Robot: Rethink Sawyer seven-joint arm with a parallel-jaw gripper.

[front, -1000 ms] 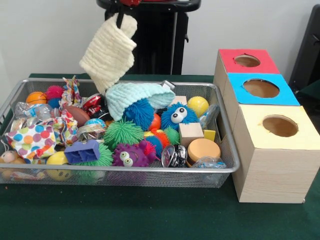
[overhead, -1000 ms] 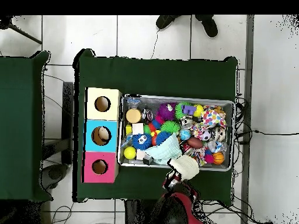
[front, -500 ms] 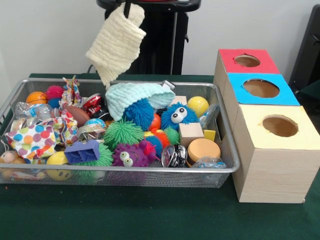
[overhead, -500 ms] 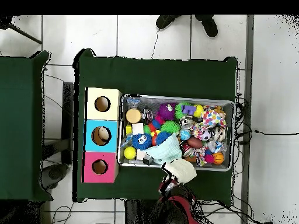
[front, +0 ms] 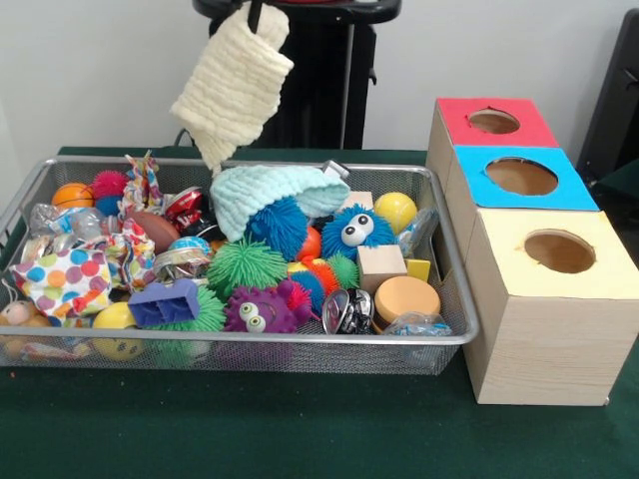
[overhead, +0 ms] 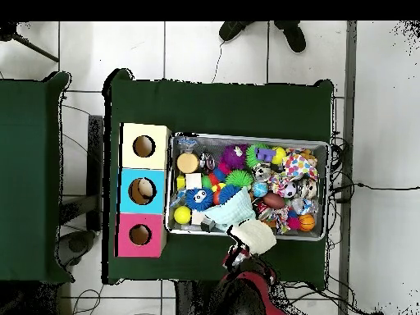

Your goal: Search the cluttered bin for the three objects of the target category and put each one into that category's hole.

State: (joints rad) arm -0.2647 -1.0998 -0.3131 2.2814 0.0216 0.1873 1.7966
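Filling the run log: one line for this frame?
phase: carry | gripper: shut on cream cloth, raised over bin far edge | holes: red, blue, yellow | cloth not yet dropped

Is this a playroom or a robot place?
Probably a robot test lab, not a playroom. A wire bin of mixed toys sits on a green-covered table beside three sorting boxes with holes, and the gripper dangles a cream washcloth above the bin.

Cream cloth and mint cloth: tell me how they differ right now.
The cream cloth hangs in the air from the gripper, while the mint cloth lies in the bin on the toys. The cream one dangles stretched out downward; the mint one is bunched over a blue spiky ball. Both look like ribbed, soft fabric.
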